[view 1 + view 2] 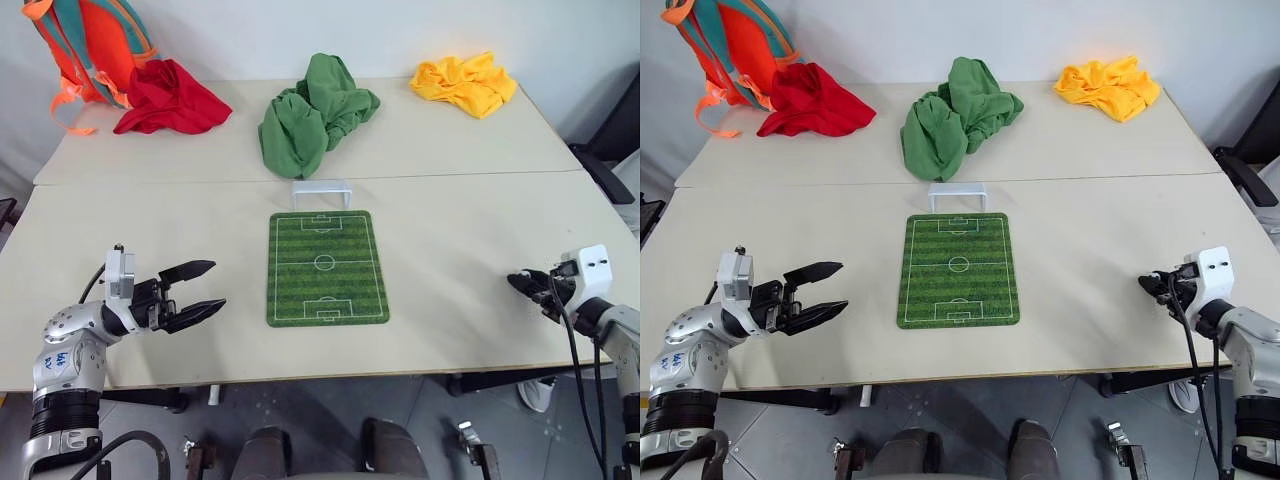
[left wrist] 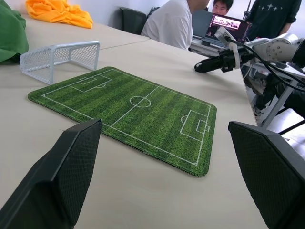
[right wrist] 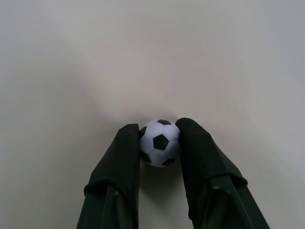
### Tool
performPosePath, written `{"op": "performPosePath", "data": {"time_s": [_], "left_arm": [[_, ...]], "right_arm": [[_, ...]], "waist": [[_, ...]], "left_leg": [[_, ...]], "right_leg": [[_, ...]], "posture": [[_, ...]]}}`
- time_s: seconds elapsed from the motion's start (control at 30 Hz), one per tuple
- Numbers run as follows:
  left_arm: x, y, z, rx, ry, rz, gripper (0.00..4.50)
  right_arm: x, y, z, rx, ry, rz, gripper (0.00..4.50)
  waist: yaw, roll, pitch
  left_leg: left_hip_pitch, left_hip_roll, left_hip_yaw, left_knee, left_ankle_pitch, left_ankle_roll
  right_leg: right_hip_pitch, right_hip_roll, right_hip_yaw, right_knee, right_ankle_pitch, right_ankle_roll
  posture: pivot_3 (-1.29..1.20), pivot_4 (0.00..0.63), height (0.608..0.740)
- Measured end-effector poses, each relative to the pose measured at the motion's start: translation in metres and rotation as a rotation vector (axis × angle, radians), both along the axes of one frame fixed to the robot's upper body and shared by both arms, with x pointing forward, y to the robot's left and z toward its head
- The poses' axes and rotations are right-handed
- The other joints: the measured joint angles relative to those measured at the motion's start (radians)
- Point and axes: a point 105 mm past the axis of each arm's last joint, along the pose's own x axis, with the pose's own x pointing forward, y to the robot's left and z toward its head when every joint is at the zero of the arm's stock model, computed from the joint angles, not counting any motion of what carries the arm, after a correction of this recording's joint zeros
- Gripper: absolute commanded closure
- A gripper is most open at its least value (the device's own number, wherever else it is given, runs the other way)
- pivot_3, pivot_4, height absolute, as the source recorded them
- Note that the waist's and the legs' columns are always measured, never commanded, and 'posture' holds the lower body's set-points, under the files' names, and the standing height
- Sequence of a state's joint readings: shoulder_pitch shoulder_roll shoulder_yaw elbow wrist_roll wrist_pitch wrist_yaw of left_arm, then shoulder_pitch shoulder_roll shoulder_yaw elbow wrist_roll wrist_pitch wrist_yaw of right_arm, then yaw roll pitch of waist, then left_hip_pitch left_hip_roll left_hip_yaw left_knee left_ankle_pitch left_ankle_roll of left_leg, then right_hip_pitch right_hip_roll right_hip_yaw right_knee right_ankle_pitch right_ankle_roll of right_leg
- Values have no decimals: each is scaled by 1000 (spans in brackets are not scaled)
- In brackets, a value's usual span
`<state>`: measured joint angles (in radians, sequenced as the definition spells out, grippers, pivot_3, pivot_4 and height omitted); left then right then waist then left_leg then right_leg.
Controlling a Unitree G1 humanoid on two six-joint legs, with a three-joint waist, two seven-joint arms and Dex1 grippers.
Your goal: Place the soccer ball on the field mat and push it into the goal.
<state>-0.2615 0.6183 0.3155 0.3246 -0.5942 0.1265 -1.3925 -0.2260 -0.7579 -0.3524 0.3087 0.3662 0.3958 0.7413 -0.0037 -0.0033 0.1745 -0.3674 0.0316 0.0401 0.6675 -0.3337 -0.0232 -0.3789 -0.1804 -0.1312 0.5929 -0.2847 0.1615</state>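
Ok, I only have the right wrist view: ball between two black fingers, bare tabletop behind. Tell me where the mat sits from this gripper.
Observer: The field mat lies at the table's middle, off to the left of the right gripper, with bare table between them.
Operator: Give me the goal's position.
Observer: The goal stands just past the mat's far short edge, its mouth toward the mat.
Operator: Report the other arm.
Observer: The left gripper hangs open on the mat's left side, pointing toward it, holding nothing.
Operator: Confirm what's beyond the goal.
Observer: A crumpled green cloth lies right behind it.
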Motion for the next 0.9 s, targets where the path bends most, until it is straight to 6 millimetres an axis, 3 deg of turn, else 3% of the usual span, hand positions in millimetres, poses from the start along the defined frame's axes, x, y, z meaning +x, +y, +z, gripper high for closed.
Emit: {"op": "performPosePath", "data": {"time_s": [0.1, 0.3, 0.47, 0.73, 0.9], "left_arm": [[-1, 0, 1, 0, -17, -8, 0], [-1, 10, -1, 1, -53, 28, 0], [0, 15, -7, 38, -117, 80, 0], [-9, 26, -7, -4, -177, 169, 0], [-20, 35, -10, -43, -168, 211, 0]], "right_arm": [[1, 16, 15, -28, -42, 72, 3653], [-2, 81, 48, -83, -101, 361, 3653], [-21, 187, 66, -138, -100, 832, 3653], [-43, 265, 53, -146, -42, 1210, 3653], [-39, 280, 32, -153, 20, 1276, 3653]], "waist": [[0, 0, 0], [2, 0, 0], [-3, 1, 0], [-1, 0, 1], [-2, 0, 1]], "left_leg": [[0, 0, 0, 0, 0, 0], [0, 0, 0, 0, 0, 0], [-1, 0, -1, 0, 0, 0], [-3, 0, 0, 0, -1, 0], [-2, 0, 0, 0, -1, 0]], "right_leg": [[0, 0, 0, 0, 0, 0], [0, 0, 0, 0, 0, 0], [-2, 0, 0, 1, 0, 0], [-3, 0, -1, 1, 0, 0], [-3, 0, -1, 1, 0, 0]], "posture": [[0, 150, 740], [0, 150, 740], [0, 150, 740], [0, 150, 740], [0, 150, 740]]}}
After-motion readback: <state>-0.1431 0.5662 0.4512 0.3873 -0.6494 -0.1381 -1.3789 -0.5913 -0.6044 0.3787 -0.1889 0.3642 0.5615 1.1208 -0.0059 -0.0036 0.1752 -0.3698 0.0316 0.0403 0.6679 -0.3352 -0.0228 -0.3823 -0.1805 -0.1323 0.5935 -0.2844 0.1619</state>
